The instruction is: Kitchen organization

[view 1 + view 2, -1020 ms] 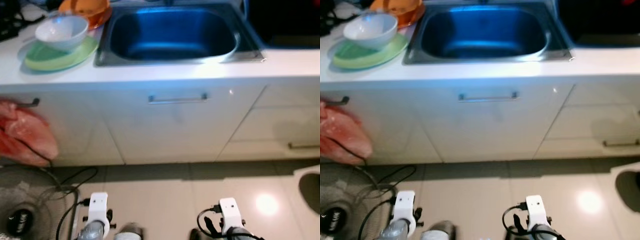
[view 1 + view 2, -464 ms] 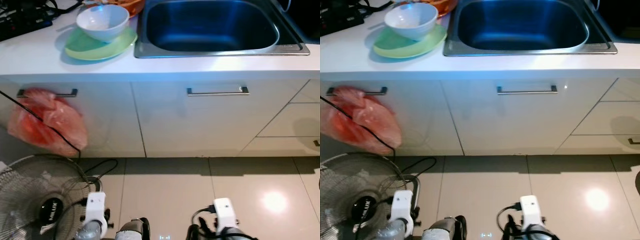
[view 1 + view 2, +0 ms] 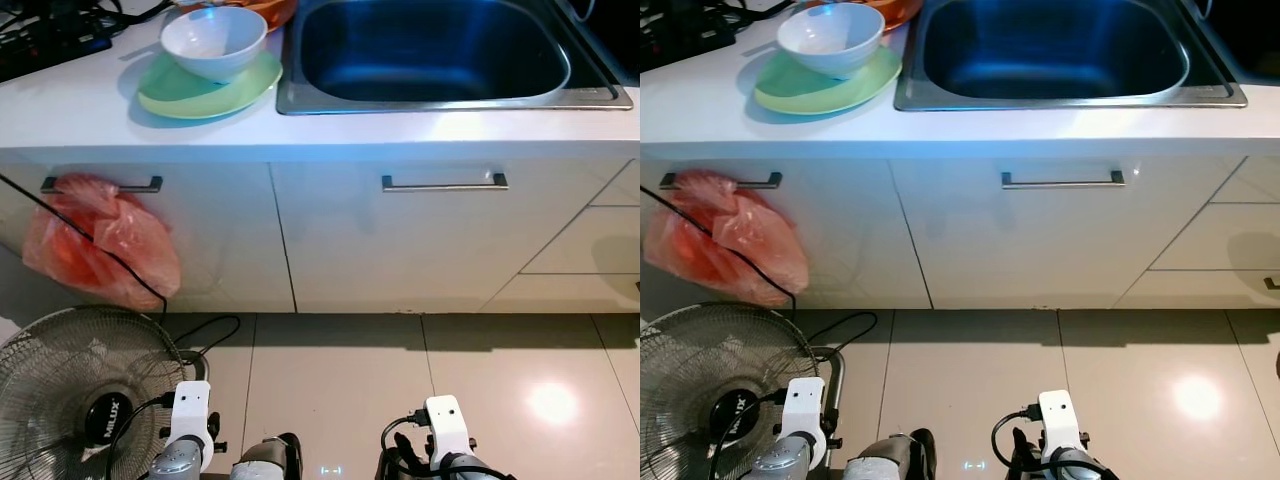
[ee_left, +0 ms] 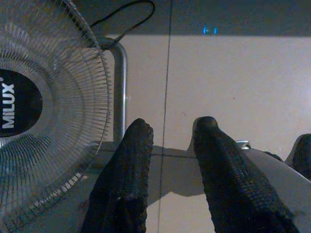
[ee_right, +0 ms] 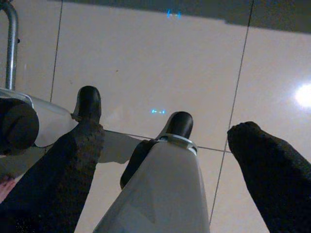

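A white bowl [image 3: 213, 40] sits on a light green plate [image 3: 205, 92] on the white counter [image 3: 90, 115], just left of the steel sink [image 3: 430, 50]. An orange dish [image 3: 268, 10] peeks out behind the bowl. Both arms hang low in front of the cabinets, far below the counter. My left gripper [image 4: 172, 127] is open over the tile floor beside the fan, nothing between its fingers. My right gripper [image 5: 165, 130] is open wide above the floor, with my own leg showing between its fingers.
A red plastic bag [image 3: 100, 245] hangs from the left cabinet handle. A floor fan [image 3: 80, 400] with a black cable stands at the lower left, close to my left arm. The sink cabinet has a bar handle [image 3: 445, 182]. Black cables [image 3: 40, 30] lie at the counter's far left.
The camera has moved: the counter now sits further right and higher in the picture, and the fan and red bag have come more fully into view. The dishes and both hanging arms look unchanged.
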Robot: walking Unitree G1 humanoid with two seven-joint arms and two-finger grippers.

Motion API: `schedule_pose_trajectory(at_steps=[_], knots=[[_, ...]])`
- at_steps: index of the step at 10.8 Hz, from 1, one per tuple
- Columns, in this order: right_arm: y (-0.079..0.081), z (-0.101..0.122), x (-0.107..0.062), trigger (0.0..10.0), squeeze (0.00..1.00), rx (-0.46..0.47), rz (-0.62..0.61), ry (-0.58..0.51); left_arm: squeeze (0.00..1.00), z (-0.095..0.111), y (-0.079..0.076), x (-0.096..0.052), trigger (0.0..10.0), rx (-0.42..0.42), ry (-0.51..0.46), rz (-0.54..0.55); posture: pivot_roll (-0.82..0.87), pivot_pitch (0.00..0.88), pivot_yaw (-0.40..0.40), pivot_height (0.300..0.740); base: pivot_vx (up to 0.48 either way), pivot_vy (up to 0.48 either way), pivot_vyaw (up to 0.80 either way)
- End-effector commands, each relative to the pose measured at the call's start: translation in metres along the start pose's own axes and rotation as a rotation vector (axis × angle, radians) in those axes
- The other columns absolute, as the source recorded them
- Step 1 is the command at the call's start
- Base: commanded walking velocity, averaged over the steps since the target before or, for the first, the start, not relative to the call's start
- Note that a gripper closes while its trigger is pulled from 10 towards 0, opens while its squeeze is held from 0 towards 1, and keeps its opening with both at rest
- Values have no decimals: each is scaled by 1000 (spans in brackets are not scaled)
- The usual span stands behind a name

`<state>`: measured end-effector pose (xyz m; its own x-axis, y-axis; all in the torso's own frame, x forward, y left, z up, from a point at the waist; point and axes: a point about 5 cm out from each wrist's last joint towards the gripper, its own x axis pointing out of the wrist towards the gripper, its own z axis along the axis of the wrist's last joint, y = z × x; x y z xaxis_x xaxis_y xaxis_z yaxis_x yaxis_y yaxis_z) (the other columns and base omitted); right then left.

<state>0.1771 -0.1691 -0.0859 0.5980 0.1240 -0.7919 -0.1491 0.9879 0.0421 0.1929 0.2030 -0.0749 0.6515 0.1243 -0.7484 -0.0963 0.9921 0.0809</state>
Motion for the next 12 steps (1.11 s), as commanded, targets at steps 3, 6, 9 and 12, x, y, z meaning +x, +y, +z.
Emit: schedule_pose_trajectory(at_steps=[3,6,9,12], knots=[[2,-5,-1,10000,0,4,8,17,0,-9,3,-2,10000,9,34,10,99,183,62,740,176,0,0],[3,-6,-1,10000,0,-1,12,21,0,-8,3,-2,10000,14,34,11,98,173,63,740,329,0,0],[2,-6,-1,10000,0,-3,12,22,0,-8,3,-2,10000,14,33,11,99,179,60,740,363,0,0],[2,-6,-1,10000,0,-2,11,23,0,-8,2,-2,10000,9,34,13,100,187,58,740,364,0,0]])
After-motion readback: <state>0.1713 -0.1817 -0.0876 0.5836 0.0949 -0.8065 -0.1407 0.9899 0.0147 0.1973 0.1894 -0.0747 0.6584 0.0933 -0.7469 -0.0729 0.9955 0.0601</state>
